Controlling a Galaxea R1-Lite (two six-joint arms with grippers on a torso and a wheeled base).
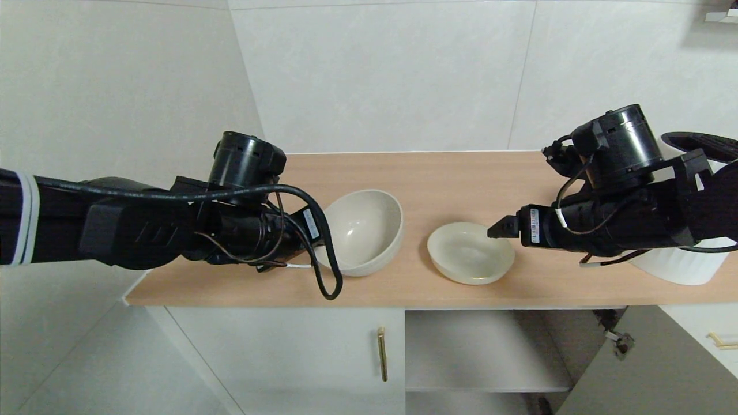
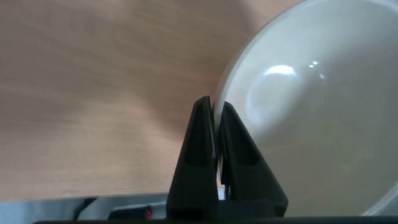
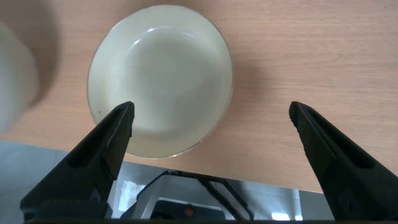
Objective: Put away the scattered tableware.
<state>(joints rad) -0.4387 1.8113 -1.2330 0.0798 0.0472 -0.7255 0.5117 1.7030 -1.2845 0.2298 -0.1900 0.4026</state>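
A large cream bowl [image 1: 366,230] stands tipped on the wooden counter [image 1: 450,173], its opening facing up and left. My left gripper [image 1: 321,245] is shut on its near-left rim; in the left wrist view the black fingers [image 2: 202,134] pinch the bowl [image 2: 311,124] wall. A smaller, shallower cream bowl [image 1: 470,252] sits upright to the right, near the front edge. My right gripper [image 1: 499,227] hovers open at that bowl's right rim. In the right wrist view its fingers [image 3: 106,149] spread wide over the small bowl [image 3: 158,81].
A white ribbed container [image 1: 683,262] stands at the counter's right end behind my right arm, with a dark round open top. Below the counter are a closed door with a gold handle [image 1: 381,354] and an open shelf compartment [image 1: 478,346].
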